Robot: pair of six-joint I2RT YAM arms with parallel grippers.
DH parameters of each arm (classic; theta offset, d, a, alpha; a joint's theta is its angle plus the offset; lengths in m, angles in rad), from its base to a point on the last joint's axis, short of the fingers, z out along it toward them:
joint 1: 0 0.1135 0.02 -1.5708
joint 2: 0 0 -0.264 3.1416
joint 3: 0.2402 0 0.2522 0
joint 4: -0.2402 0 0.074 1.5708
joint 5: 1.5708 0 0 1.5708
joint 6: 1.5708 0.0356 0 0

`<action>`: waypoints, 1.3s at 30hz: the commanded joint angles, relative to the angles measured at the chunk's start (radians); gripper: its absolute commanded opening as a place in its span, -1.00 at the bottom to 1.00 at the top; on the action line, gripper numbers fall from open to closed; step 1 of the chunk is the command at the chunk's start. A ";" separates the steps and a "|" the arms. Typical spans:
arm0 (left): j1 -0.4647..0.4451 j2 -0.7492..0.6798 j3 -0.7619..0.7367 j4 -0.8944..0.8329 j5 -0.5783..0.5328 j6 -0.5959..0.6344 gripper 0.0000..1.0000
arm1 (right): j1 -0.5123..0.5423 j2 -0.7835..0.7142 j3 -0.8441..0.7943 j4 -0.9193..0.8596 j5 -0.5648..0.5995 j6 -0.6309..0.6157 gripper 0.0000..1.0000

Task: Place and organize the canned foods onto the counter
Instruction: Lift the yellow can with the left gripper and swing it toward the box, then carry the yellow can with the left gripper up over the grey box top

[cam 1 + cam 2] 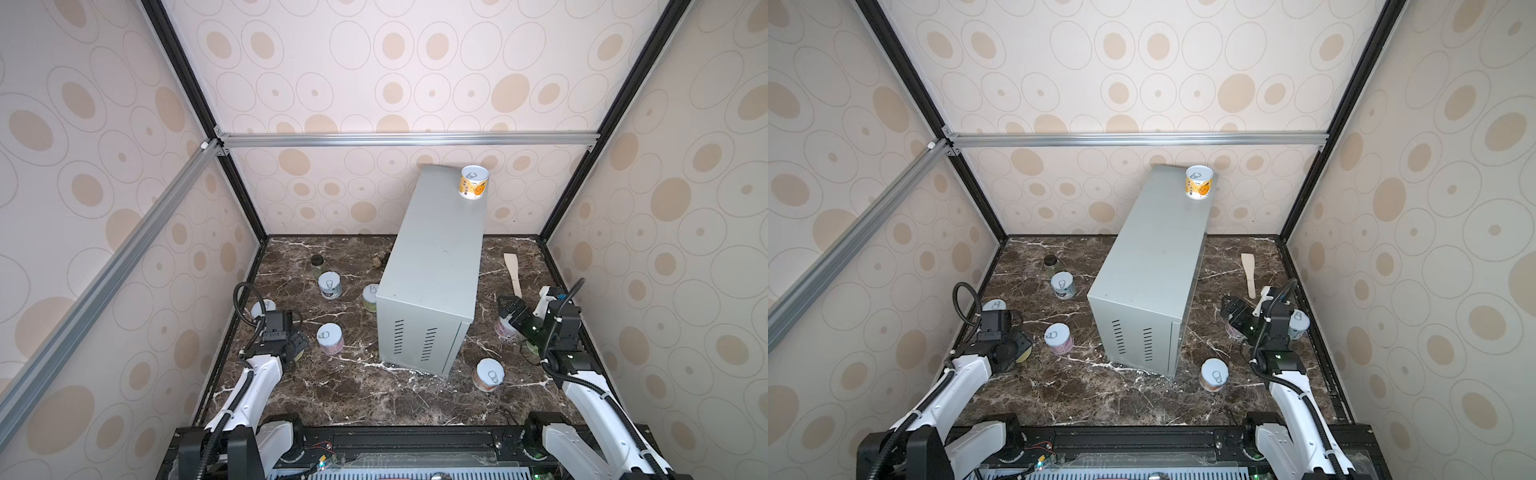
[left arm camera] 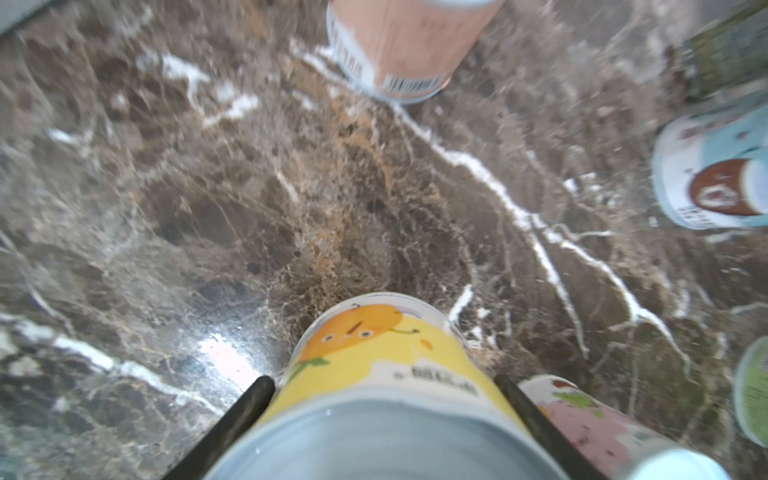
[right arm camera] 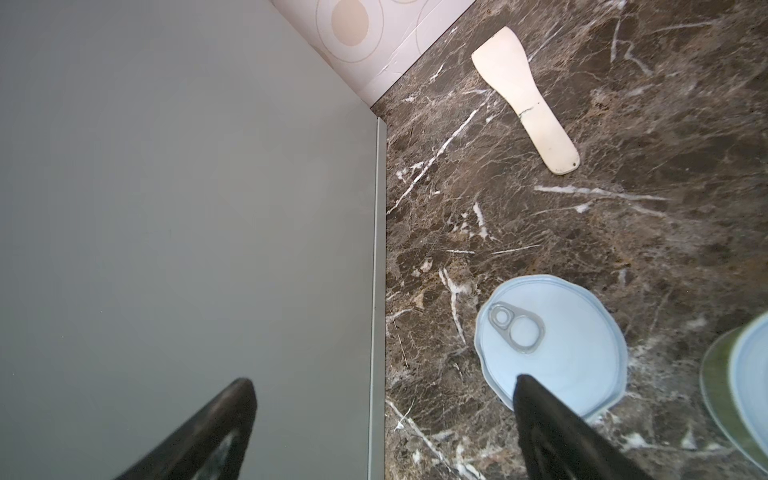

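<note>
My left gripper is shut on a yellow tin with an orange fruit face, one black finger on each side. In both top views that gripper sits low at the left, hiding the tin. The grey counter carries a yellow-orange tin at its far right corner. Several other tins stand on the marble: white-blue, green, pink, orange. My right gripper hangs open beside the counter wall, over a silver-lidded tin.
A black-lidded glass jar stands at the back left. A wooden spatula lies at the back right. Another tin sits right of the right arm, and one behind the left wrist. Cage walls enclose the marble.
</note>
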 commanded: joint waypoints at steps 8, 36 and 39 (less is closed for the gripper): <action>-0.002 -0.110 0.258 -0.038 0.079 0.273 0.28 | 0.003 -0.036 0.001 -0.018 -0.013 -0.024 0.97; -0.387 0.387 1.242 -0.288 0.116 0.492 0.19 | 0.003 0.032 -0.006 0.009 -0.022 -0.053 0.97; -0.433 0.452 1.336 -0.338 0.095 0.520 0.20 | 0.003 0.040 -0.006 0.014 -0.032 -0.051 0.97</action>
